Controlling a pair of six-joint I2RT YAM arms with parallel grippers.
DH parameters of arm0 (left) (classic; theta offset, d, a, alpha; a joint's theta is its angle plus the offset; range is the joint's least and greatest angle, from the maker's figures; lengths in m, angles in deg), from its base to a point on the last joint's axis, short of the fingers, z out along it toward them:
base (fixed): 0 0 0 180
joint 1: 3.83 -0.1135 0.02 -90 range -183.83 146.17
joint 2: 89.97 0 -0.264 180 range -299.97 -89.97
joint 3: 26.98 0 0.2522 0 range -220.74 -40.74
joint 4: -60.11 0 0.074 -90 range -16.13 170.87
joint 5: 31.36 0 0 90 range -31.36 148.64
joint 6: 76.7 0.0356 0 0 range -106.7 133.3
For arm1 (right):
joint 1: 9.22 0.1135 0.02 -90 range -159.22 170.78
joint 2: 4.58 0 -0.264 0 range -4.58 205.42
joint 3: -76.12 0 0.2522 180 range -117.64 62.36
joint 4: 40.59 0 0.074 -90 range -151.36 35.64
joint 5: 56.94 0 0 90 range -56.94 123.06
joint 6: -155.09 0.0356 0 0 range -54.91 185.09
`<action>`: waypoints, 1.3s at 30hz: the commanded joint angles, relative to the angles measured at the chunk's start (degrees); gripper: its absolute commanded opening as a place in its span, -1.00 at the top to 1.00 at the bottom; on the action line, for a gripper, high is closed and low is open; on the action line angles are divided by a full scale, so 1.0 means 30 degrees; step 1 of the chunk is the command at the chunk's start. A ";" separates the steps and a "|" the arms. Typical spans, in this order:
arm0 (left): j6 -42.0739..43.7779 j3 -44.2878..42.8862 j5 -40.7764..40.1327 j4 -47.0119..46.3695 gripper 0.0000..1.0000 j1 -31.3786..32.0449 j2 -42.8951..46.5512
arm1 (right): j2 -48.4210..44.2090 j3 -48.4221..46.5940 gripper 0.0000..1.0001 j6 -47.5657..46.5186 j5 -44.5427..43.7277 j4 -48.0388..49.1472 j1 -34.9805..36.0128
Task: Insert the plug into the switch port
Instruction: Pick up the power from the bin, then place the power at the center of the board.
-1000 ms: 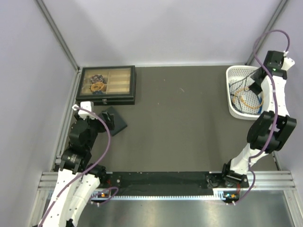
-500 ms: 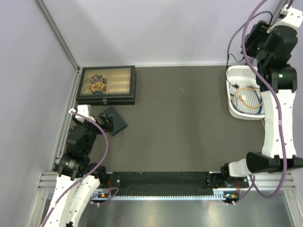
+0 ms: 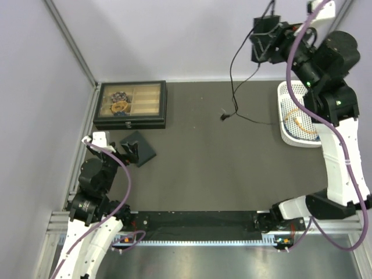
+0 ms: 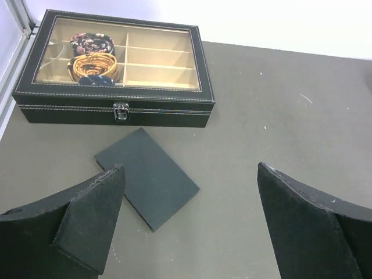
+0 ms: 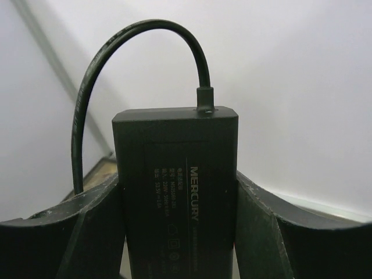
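While aloft, right hand [image 5: 177, 186] tight on the black power brick [image 5: 174, 151]; left hand [image 4: 189, 171] spread wide.

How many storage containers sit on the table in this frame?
2: the black compartment case at the far left, and the white basket at the far right edge. No others show, though an arm overlaps the basket.

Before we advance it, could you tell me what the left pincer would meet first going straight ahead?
Probably nothing near; the flat dark grey box lies below the path of the open left pincer; depth is unclear.
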 commanded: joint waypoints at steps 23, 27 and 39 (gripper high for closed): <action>-0.0151 0.0108 -0.0209 -0.0775 -0.98 0.0097 0.0653 | 0.1265 0.6972 0.29 -0.1002 -0.7590 0.5366 0.3385; -0.0151 0.0079 -0.0180 -0.0804 -0.98 0.0097 0.0536 | 0.0355 1.2680 0.29 0.1139 -0.9321 0.4843 0.1336; -0.0122 0.0108 -0.0121 -0.0834 -0.98 0.0097 -0.0020 | 0.2839 1.8788 0.20 0.4072 -1.0554 0.1912 -0.0954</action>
